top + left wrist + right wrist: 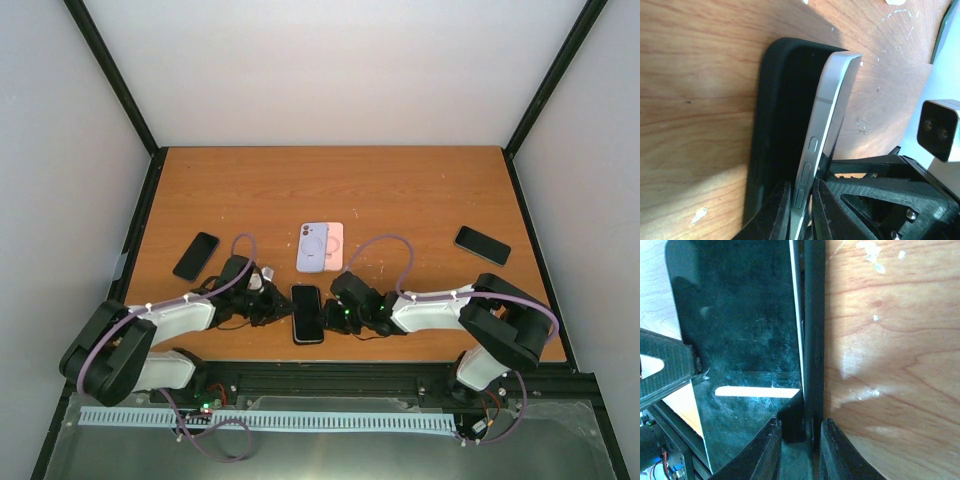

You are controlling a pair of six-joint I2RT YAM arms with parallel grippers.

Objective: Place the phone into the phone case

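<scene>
A phone [307, 312] with a black screen lies half in a black phone case near the table's front centre, between my two grippers. In the left wrist view the case [771, 125] lies flat. The phone's silver edge [829, 107] is tilted up out of it, with the far side low in the case. My left gripper [801, 212] is shut on that silver edge; it also shows in the top view [276, 306]. My right gripper [799, 450] pinches the case's side wall [814, 340] beside the phone's screen [740, 335]; it also shows in the top view [336, 314].
A lilac phone or case [312, 246] and a pink one [334, 246] lie side by side just behind the work spot. A black phone [196, 256] lies at the left and another [482, 245] at the right. Black frame posts stand at the table's corners.
</scene>
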